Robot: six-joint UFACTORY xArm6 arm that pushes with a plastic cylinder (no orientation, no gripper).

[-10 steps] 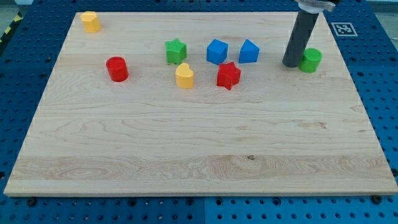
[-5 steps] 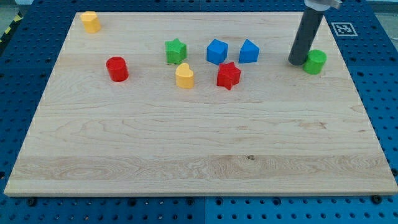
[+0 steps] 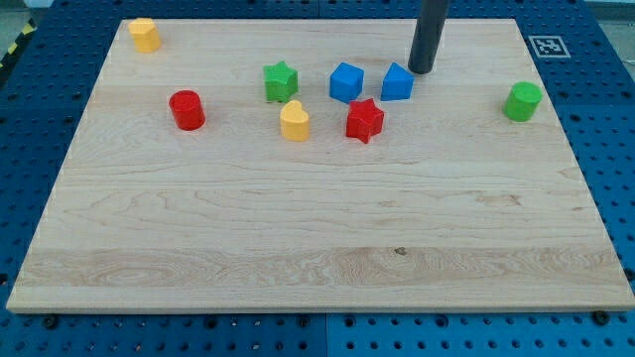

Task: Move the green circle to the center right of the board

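The green circle [image 3: 522, 101] is a short green cylinder standing near the board's right edge, in the upper right part of the view. My tip [image 3: 420, 71] is well to its left, at the view's top, just above and to the right of a blue block [image 3: 397, 82]. The rod rises out of the top of the view. The tip is apart from the green circle.
On the wooden board [image 3: 317, 248]: a blue cube [image 3: 346, 81], a red star [image 3: 364, 120], a green star [image 3: 281, 81], a yellow heart-like block [image 3: 294, 121], a red cylinder [image 3: 186, 109], and a yellow block [image 3: 145, 34] at the top left corner.
The green circle has slid right, toward the board's right edge. My tip has left it and moved left and up, to beside the right blue block.
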